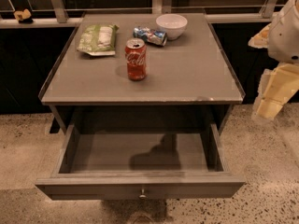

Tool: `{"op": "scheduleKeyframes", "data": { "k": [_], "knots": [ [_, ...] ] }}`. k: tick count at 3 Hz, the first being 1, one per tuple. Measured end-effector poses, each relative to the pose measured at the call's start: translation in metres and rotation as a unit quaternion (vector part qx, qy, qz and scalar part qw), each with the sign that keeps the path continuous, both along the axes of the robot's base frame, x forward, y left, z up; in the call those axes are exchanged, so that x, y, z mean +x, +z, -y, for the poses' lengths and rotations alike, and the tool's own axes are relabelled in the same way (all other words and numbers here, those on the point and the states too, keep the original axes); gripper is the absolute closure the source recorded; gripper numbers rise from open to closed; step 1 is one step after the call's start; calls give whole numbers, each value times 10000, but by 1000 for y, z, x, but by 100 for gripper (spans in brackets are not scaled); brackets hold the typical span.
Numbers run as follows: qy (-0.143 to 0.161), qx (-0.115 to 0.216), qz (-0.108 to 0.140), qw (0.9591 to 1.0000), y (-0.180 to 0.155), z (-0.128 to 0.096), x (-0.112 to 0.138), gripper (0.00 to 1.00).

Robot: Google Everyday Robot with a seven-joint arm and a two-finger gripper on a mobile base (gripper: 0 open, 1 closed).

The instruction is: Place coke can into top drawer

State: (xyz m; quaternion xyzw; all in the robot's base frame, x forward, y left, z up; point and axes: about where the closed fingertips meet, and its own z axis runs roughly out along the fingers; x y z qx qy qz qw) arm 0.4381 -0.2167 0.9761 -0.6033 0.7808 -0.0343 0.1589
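Note:
The coke can (pixel 136 59) stands upright on the table top, left of centre; it is red with white script and a silver top. The top drawer (pixel 140 189) is pulled open below the table top. Its inside shows nothing but shadow, and the small round knob (pixel 142 193) sits at the centre of its front panel. My gripper (pixel 271 99) hangs at the right edge of the view, beside the table's right front corner, well apart from the can and the drawer. It holds nothing that I can see.
On the table's (pixel 196 78) far side are a green snack bag (pixel 98 38), a blue-and-silver can (pixel 150 35) on its side and a white bowl (pixel 171 25). A railing runs behind the table. The floor is speckled stone.

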Motion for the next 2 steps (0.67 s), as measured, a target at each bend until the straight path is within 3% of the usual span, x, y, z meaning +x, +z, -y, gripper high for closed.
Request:
{"op": "scheduleKeyframes", "data": {
  "k": [2],
  "knots": [
    [24,1,-15,10000,-1,-3,2,0]
  ]
}}
